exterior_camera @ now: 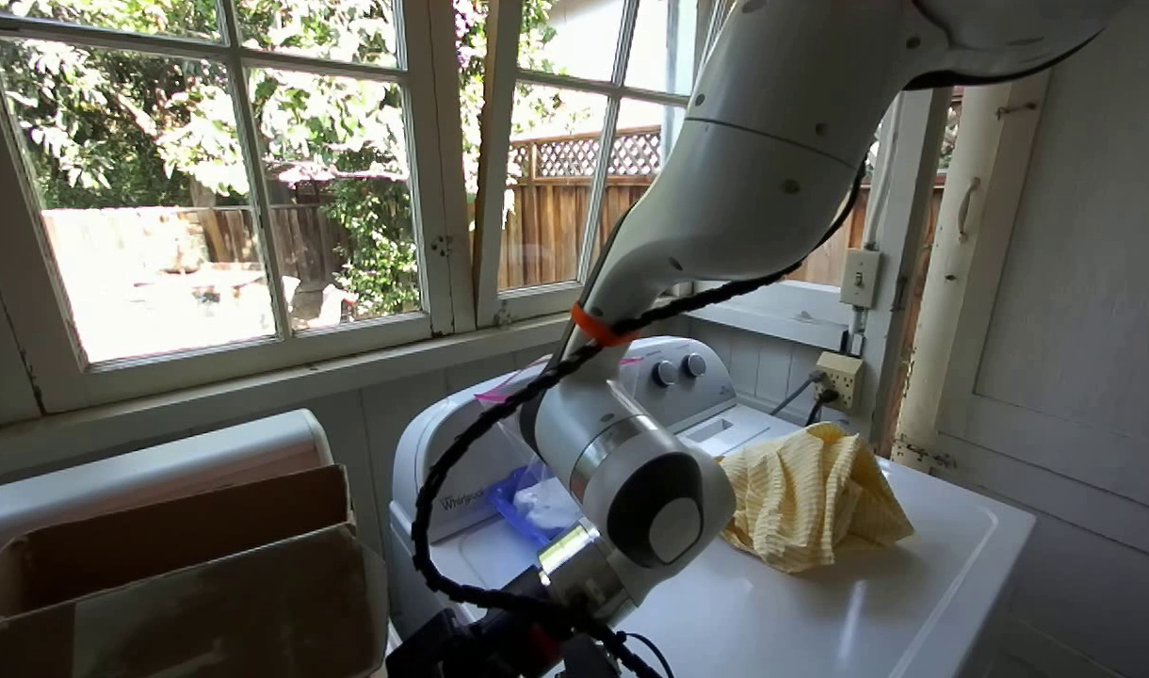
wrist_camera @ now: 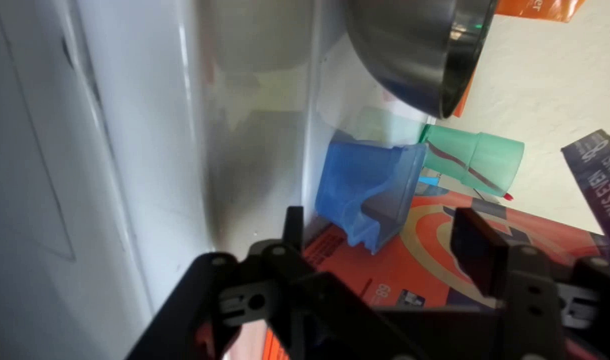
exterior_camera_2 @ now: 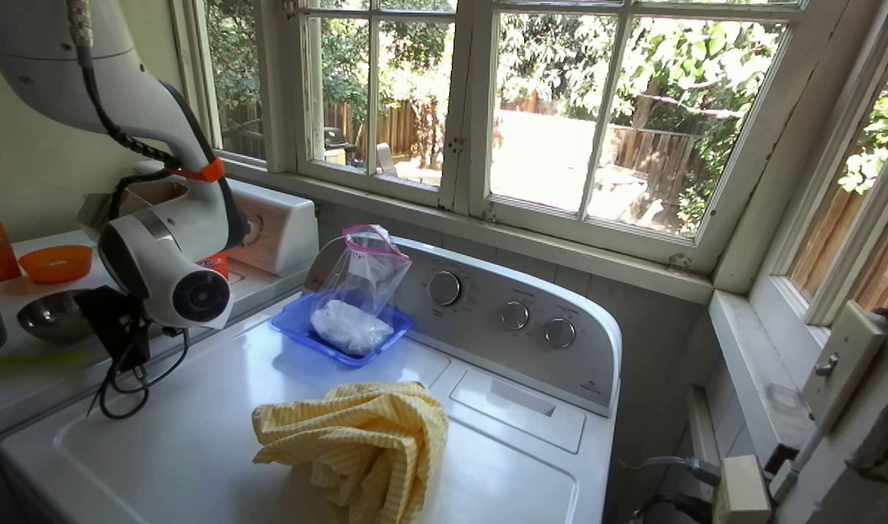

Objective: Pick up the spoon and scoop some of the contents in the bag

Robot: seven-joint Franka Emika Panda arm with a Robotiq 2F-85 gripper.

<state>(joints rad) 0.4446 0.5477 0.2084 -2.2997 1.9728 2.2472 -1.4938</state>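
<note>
A clear zip bag (exterior_camera_2: pixel 351 324) with a pink seal and white contents stands in a blue tray (exterior_camera_2: pixel 292 331) on the white washer top. In an exterior view the arm partly hides the bag (exterior_camera: pixel 546 504) and the tray (exterior_camera: pixel 510 513). No spoon can be made out for certain. My gripper (wrist_camera: pixel 380 222) is open, with nothing between its fingers. Beyond the fingers in the wrist view is a translucent blue plastic container (wrist_camera: pixel 362 185) beside an orange box (wrist_camera: pixel 350 265). The gripper is over the neighbouring surface, away from the bag; its fingers are not clear in the exterior views.
A metal bowl (wrist_camera: pixel 410 50) and a green cup (wrist_camera: pixel 477 155) are beyond the gripper. An orange bowl (exterior_camera_2: pixel 56 263) stands behind the metal bowl. A crumpled yellow cloth (exterior_camera_2: pixel 371 437) lies on the washer. A cardboard box (exterior_camera: pixel 217 603) stands left of it.
</note>
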